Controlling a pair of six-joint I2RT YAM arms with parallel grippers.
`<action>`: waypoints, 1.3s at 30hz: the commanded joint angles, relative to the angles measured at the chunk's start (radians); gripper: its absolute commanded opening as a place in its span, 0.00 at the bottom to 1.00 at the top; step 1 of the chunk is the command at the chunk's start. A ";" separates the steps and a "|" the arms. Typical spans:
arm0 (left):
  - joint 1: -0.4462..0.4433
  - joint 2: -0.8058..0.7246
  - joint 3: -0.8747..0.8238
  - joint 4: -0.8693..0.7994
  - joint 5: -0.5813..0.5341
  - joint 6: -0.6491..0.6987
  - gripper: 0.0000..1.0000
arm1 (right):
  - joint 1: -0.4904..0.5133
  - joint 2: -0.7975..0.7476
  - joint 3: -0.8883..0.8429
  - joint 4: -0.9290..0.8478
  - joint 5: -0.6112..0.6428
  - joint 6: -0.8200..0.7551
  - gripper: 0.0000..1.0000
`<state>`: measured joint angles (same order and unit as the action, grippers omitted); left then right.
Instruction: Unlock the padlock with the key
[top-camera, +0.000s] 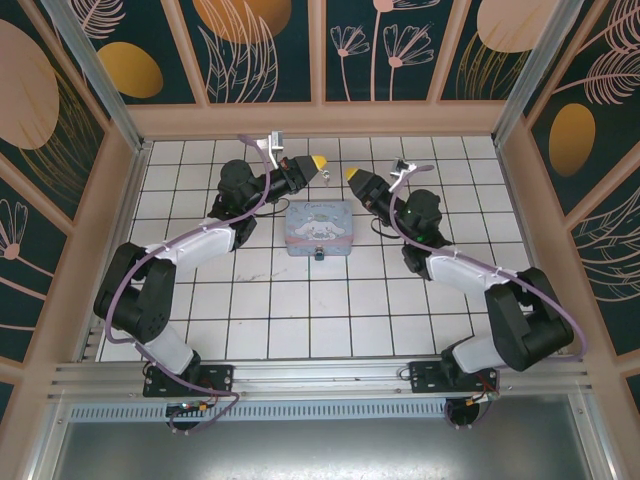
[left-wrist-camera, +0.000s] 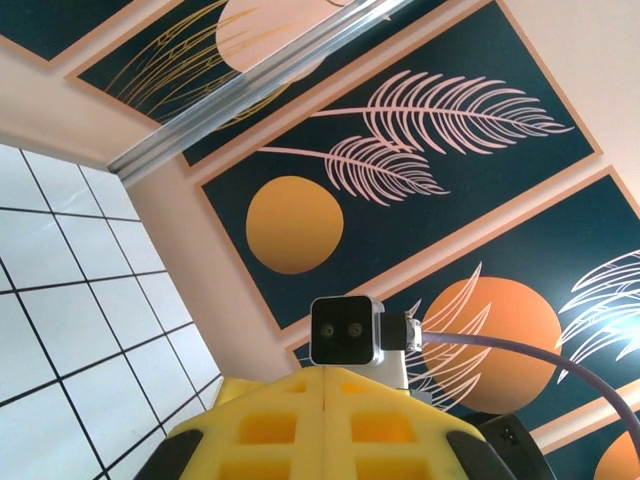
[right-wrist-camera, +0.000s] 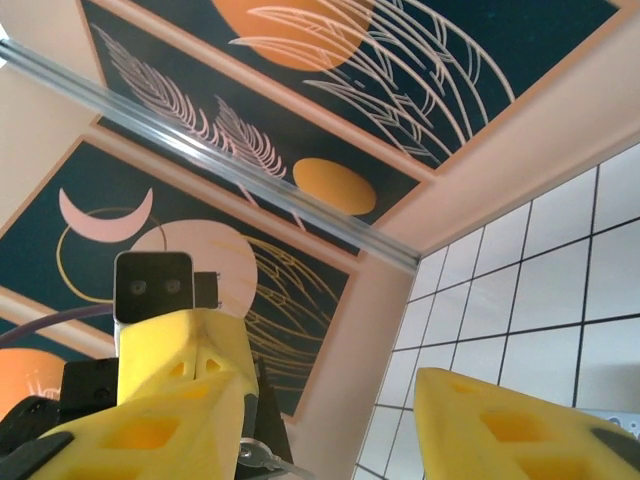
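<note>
In the top view the tiny blue padlock (top-camera: 318, 256) lies on the tiles against the front edge of a pastel tin. Both grippers hover above the tin's far side, tips facing each other and a short gap apart. My left gripper (top-camera: 320, 162) is shut, its yellow fingers (left-wrist-camera: 270, 420) pressed together along a seam. The small silver key (right-wrist-camera: 256, 456) shows just below those closed tips in the right wrist view, held by them, with its blade pointing right. My right gripper (right-wrist-camera: 330, 385) is open, with the key close to its left finger (right-wrist-camera: 150, 430).
The pastel blue cartoon-printed tin box (top-camera: 318, 225) sits mid-table under the two grippers. Patterned walls with aluminium rails (top-camera: 95, 80) enclose the white tiled floor (top-camera: 300, 310) on three sides. The arm bases stand at the near edge.
</note>
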<state>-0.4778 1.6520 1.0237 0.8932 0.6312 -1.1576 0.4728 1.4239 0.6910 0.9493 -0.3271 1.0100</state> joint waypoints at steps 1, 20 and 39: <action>0.005 0.006 0.013 -0.009 0.039 0.000 0.00 | -0.003 0.022 0.030 0.098 -0.061 0.017 0.45; 0.005 0.027 0.014 -0.029 0.046 0.001 0.00 | 0.055 0.121 0.105 0.123 -0.069 0.025 0.46; 0.006 0.037 0.004 -0.028 0.039 -0.002 0.00 | 0.069 0.144 0.094 0.177 -0.075 0.035 0.40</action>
<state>-0.4759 1.6749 1.0237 0.8490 0.6575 -1.1576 0.5274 1.5719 0.7753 1.0542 -0.3763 1.0386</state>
